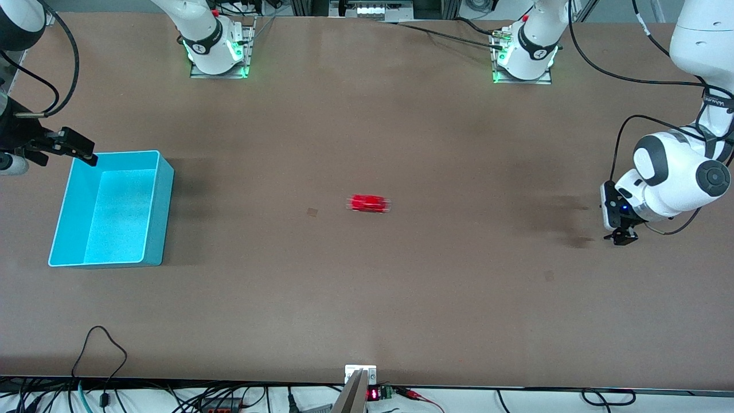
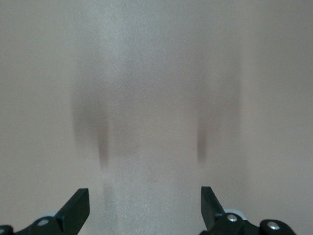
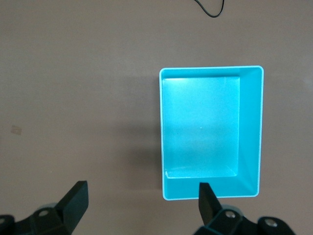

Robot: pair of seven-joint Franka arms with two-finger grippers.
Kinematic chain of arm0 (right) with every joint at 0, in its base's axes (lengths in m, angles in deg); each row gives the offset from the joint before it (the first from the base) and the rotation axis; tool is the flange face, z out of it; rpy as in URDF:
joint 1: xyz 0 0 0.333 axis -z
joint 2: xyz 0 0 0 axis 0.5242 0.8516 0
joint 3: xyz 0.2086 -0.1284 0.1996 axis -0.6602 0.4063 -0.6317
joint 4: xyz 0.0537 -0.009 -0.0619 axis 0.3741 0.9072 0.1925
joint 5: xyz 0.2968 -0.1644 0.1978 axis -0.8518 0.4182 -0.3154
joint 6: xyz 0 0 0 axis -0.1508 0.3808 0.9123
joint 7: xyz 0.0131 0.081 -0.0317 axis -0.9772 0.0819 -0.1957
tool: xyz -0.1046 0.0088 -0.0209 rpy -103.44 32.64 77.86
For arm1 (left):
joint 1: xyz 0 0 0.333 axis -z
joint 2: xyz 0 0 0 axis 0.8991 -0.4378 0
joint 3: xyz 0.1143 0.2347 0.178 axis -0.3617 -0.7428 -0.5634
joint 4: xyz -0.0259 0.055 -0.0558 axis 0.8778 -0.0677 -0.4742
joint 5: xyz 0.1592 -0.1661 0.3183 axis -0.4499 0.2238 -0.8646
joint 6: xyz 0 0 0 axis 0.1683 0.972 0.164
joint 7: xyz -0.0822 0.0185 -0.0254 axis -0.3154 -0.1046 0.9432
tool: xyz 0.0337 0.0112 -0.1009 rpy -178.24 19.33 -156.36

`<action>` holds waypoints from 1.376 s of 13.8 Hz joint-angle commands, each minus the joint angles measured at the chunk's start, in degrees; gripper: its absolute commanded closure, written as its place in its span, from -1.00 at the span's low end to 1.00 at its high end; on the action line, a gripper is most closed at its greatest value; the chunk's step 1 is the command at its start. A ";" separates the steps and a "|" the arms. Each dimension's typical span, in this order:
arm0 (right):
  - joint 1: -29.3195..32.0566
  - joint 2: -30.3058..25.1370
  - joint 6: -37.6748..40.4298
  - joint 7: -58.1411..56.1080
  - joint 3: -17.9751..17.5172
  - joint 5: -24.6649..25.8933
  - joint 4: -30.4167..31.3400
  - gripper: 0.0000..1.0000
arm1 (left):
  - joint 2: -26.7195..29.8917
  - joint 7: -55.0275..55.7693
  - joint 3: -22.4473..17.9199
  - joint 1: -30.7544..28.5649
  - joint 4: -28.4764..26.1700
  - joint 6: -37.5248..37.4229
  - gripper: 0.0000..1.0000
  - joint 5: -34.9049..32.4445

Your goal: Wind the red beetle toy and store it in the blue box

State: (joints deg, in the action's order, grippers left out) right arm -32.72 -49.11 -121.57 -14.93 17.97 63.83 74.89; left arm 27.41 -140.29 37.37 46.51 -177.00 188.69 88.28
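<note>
No legible text, label, brand or number found. Red digits glow on small display (image 1: 373, 394) at table's near edge (image 1: 229, 383); unreadable.

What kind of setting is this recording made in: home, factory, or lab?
Most likely a robotics lab. Two arm bases are bolted to a bare brown table, loose cables run along its edges, and only test props lie on it: a red toy car and a blue box.

Beetle toy (image 1: 370, 203) mid-table, box (image 1: 109, 209) at the right arm's end — well apart, box empty.
</note>
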 commanded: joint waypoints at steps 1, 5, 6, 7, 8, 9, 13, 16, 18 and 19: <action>-0.04 -0.21 0.53 -0.69 0.01 0.68 -0.42 -1.00 | 0.88 0.77 0.39 -0.49 0.44 -1.72 -1.00 -0.71; -0.13 -0.13 0.45 -0.69 0.01 0.68 -0.42 -1.00 | 2.62 3.30 0.39 -0.40 0.44 -5.05 -1.00 -0.71; -0.04 -0.13 0.45 -0.61 0.01 0.68 -0.42 -1.00 | 3.94 4.62 0.39 -0.22 0.52 -7.59 -1.00 -0.71; -0.12 -0.13 0.45 -0.60 0.01 0.68 -0.42 -1.00 | 5.43 6.37 0.39 -0.22 0.52 -10.22 -1.00 -0.71; -0.04 -0.21 0.45 -0.69 0.01 0.68 -0.42 -1.00 | 7.45 8.48 0.39 -0.22 0.61 -13.56 -1.00 -0.71; -0.12 -0.22 0.45 -0.69 0.01 0.68 -0.42 -1.00 | 9.03 9.98 0.47 0.04 1.66 -17.59 -1.00 -0.80; -0.04 -0.04 -0.08 -0.43 0.01 0.33 -0.42 -1.00 | 10.10 16.13 0.65 0.04 11.92 -36.04 -1.00 -0.97; -0.04 0.49 -0.52 -0.08 0.01 -0.11 -0.50 -1.00 | 11.85 26.21 1.53 2.67 18.79 -49.05 -1.00 -4.84; 0.14 1.45 -1.14 0.10 0.01 -0.11 -0.50 -1.00 | 13.26 37.18 1.62 5.83 22.30 -57.93 -1.00 -5.36; 0.31 1.54 -1.05 0.01 0.10 -0.20 -0.50 -1.00 | 13.53 42.11 1.70 7.15 24.23 -61.80 -1.00 -5.54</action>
State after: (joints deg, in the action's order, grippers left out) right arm -32.68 -48.31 -122.35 -14.90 17.99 63.82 74.90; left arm 40.26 -106.15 38.93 51.21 -156.21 133.23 84.48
